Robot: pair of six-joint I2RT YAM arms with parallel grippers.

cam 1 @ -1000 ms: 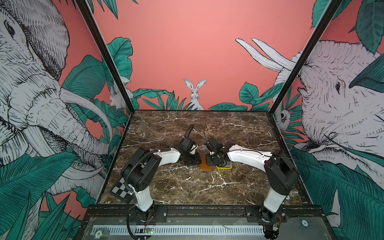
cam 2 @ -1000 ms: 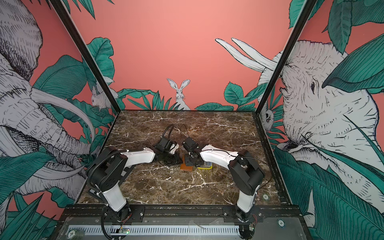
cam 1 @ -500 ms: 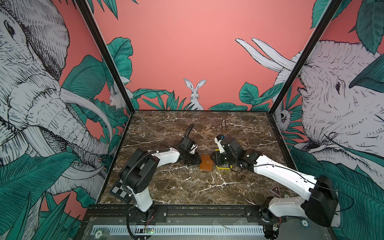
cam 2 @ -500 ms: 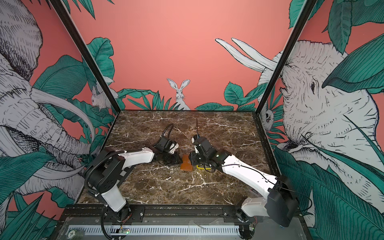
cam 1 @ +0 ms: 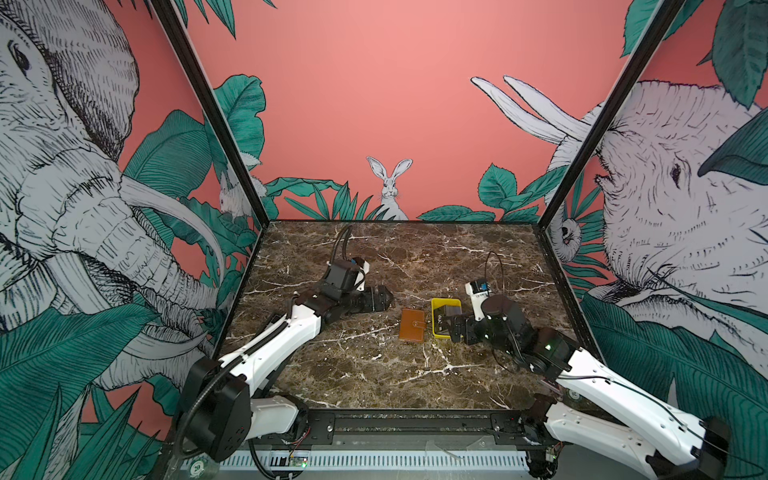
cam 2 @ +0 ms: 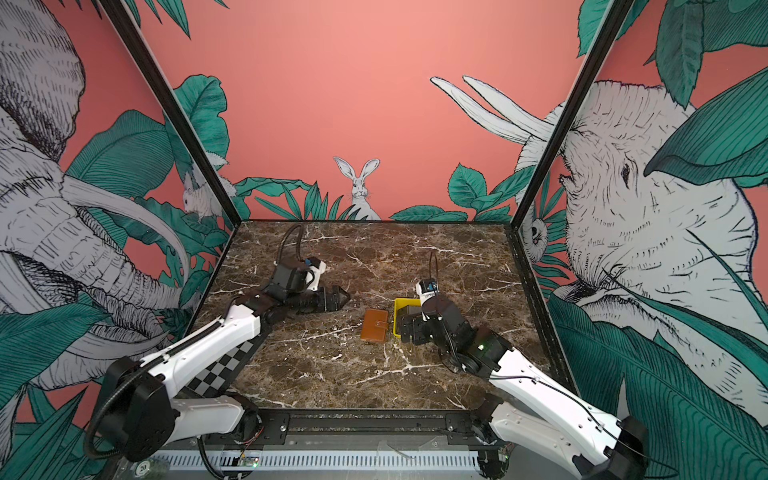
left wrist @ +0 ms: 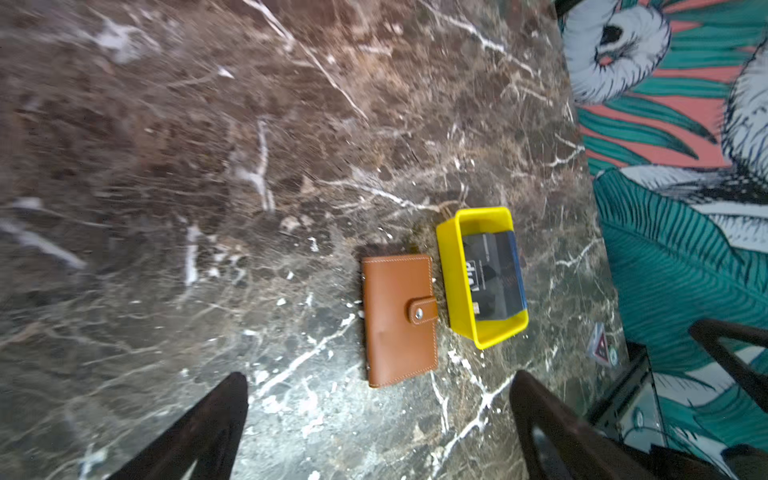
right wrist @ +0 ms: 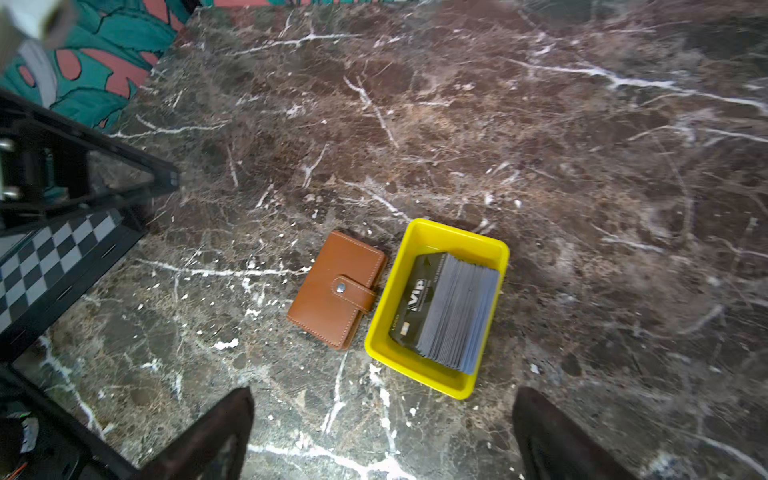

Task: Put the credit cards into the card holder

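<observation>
Your left gripper [cam 1: 384,300] and right gripper [right wrist: 384,392] both gape wide, empty; credit cards [right wrist: 449,307] lean stacked in the yellow tray [right wrist: 388,291] just beside the snapped-shut card holder [right wrist: 336,291], likely thin, stiff, slick, so pinch one's upper edge.

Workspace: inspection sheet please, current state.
Surface: brown white-veined marble tabletop, no spills seen.
Job's things: tan leather card holder snapped shut, lying flat; stack of dark "VIP" credit cards in a yellow rectangular tray beside it.
Clutter: nothing seen.
Grippers: left gripper and right gripper open, holding nothing.
Cables: black cables arch over both wrists.
Surroundings: jungle-print walls; checkerboard panel near the left arm's base.
</observation>
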